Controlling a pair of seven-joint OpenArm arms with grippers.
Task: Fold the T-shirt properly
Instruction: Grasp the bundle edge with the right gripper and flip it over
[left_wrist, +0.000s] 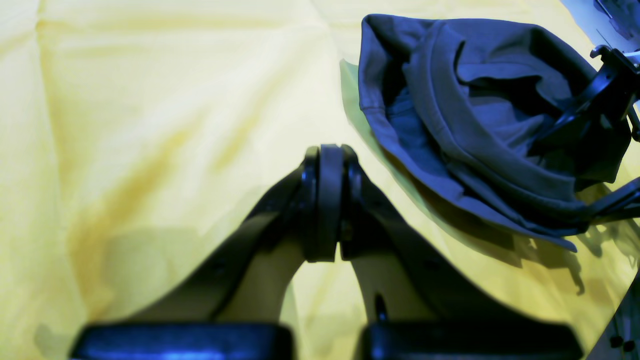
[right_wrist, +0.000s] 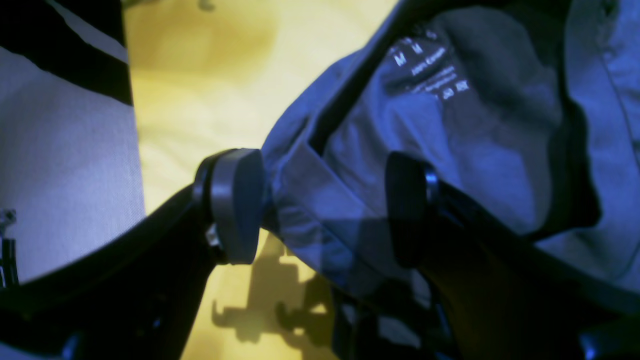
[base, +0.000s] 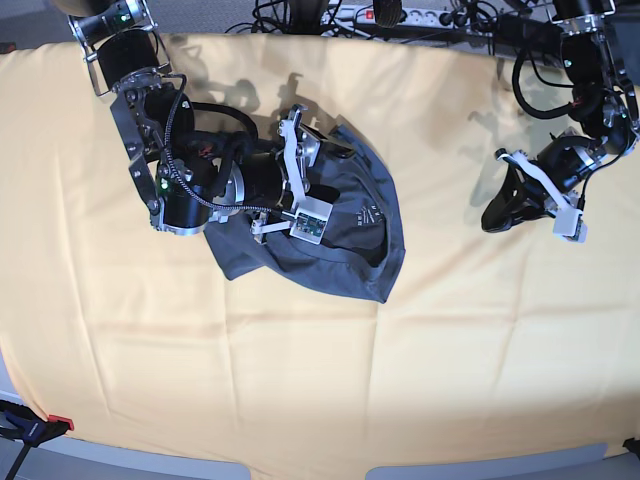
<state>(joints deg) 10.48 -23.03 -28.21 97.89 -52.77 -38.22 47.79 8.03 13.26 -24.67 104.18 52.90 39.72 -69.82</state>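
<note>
Neck label (right_wrist: 430, 70) — white print, letter "M"

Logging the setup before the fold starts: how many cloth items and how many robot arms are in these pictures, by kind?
T-shirt, dark blue-grey, crumpled: 1
Yellow cloth covering the table: 1
Robot arms: 2, the right gripper at the T-shirt, the left gripper over bare cloth
Total: 4

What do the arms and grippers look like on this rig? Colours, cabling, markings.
Both arms are black with silver-grey brackets and exposed black cable loops. The right arm shows small green lights and a wrist-mounted green circuit board. The left gripper and right gripper have black curved fingers with flat, rounded grey pads.
</note>
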